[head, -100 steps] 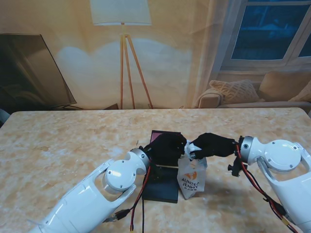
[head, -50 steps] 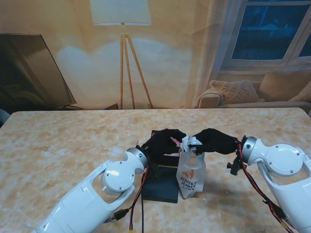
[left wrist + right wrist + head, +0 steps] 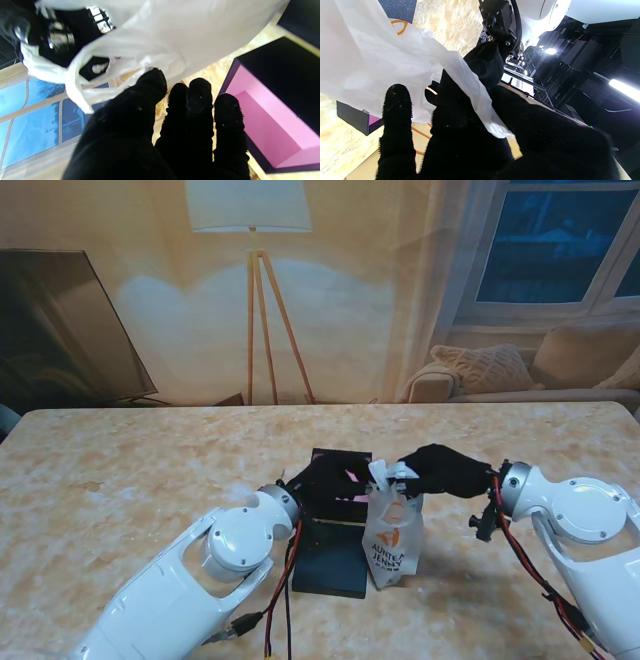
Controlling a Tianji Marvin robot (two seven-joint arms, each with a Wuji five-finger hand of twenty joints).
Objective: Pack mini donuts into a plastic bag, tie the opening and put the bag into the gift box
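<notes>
Near the tabletop's middle, toward its near edge, the white plastic bag with orange print (image 3: 392, 532) stands upright, its gathered neck pinched by the black-gloved right hand (image 3: 440, 470). Just left of it, the black-gloved left hand (image 3: 325, 477) touches the bag's loose plastic with its fingers (image 3: 200, 100) partly open, over the black gift box with pink lining (image 3: 338, 480). Bare marbled beige tabletop (image 3: 130, 480) stretches to both side edges.

Studio with a printed living-room backdrop: floor lamp (image 3: 252, 290), sofa cushions (image 3: 485, 368), window (image 3: 560, 240)
</notes>
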